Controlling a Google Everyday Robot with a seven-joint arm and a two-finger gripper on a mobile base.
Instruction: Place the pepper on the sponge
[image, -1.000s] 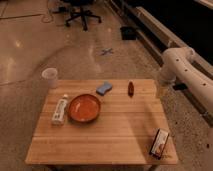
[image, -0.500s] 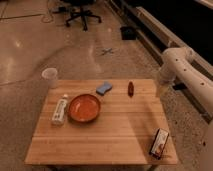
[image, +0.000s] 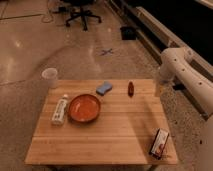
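The pepper (image: 130, 88), small and dark red-brown, lies on the wooden table (image: 120, 130) near the far edge. To its left, a short gap away, sits the light-blue sponge (image: 104, 88). My white arm (image: 176, 60) bends over the table's far right corner. Its gripper (image: 158, 88) hangs at the table's right edge, to the right of the pepper and apart from it.
An orange-red bowl (image: 84, 107) sits left of centre, with a white bottle (image: 59, 109) lying beside it. A white cup (image: 50, 77) stands at the far left corner and a snack pack (image: 160, 143) at the near right. An office chair (image: 82, 12) stands on the floor behind.
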